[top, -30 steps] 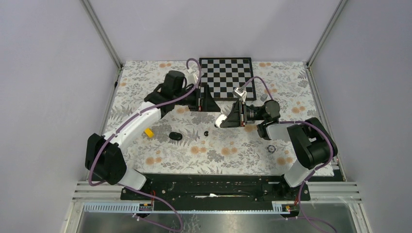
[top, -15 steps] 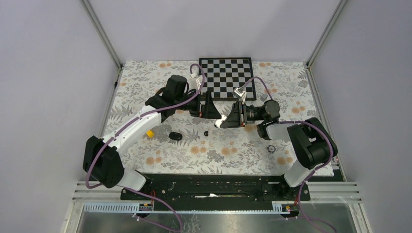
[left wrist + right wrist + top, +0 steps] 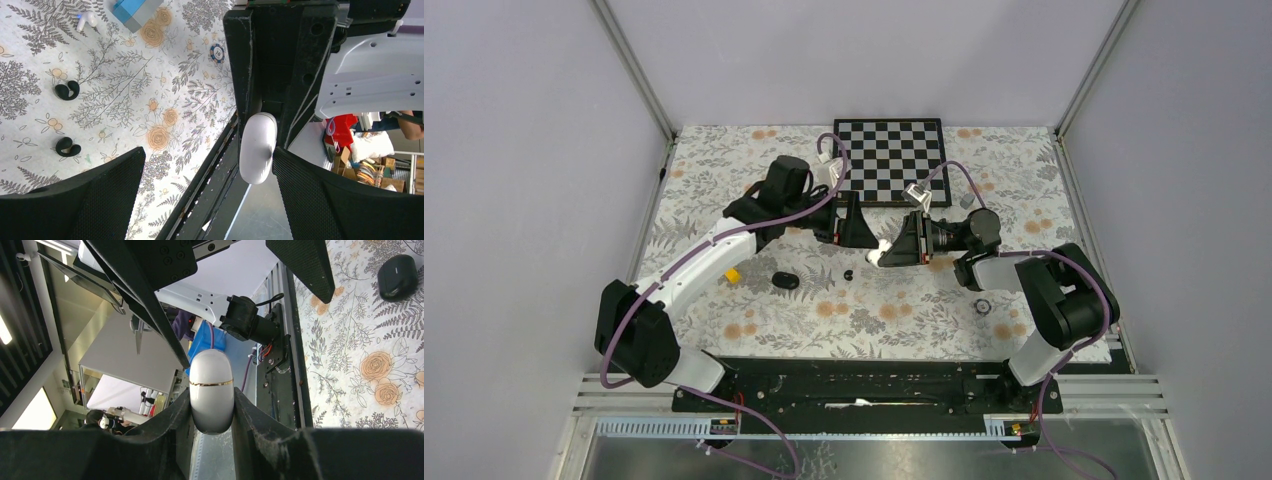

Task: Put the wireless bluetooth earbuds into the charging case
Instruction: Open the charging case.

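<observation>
Floral counter (image 3: 724,160), plain grey walls (image 3: 524,150). Right gripper (image 3: 212,407) squeezed the white case (image 3: 212,385), left gripper (image 3: 209,160) gaped wide. Left wrist view caught black earbuds (image 3: 67,90), a white earbud (image 3: 87,18).

Overhead plus two wrist views
Overhead looks down from the near side; the close wrist cameras face each other, sharing the white case (image 3: 211,390).
</observation>
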`<state>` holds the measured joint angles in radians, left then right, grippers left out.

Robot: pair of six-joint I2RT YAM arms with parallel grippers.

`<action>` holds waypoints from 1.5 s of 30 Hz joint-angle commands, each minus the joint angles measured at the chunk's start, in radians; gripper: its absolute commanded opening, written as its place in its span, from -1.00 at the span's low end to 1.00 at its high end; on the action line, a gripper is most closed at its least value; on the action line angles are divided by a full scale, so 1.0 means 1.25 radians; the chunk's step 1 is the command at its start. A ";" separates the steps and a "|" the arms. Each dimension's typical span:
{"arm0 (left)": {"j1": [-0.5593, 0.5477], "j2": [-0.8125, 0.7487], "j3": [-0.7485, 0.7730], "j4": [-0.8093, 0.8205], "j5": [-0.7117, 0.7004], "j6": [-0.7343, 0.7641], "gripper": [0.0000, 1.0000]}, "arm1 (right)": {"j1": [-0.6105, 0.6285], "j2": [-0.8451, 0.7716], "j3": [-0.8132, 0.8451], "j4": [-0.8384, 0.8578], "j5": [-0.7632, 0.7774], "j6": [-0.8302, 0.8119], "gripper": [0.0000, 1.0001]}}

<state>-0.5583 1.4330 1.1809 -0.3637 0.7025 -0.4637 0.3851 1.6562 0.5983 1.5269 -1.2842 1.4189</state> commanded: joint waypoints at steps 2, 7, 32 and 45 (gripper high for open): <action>-0.009 -0.024 0.019 0.002 0.042 0.049 0.98 | 0.000 -0.027 0.003 0.115 -0.001 -0.004 -1.00; -0.043 0.004 0.049 -0.040 -0.021 0.061 0.98 | 0.000 -0.026 0.009 0.115 -0.008 -0.001 -1.00; 0.026 0.011 0.058 -0.087 -0.081 0.093 0.96 | 0.000 -0.045 -0.021 0.114 -0.010 -0.012 -1.00; 0.078 -0.060 0.022 0.068 0.080 -0.034 0.97 | 0.000 -0.049 -0.015 0.115 -0.010 -0.010 -1.00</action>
<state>-0.5003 1.4353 1.2335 -0.4530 0.6659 -0.4038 0.3851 1.6295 0.5617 1.5089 -1.2816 1.4178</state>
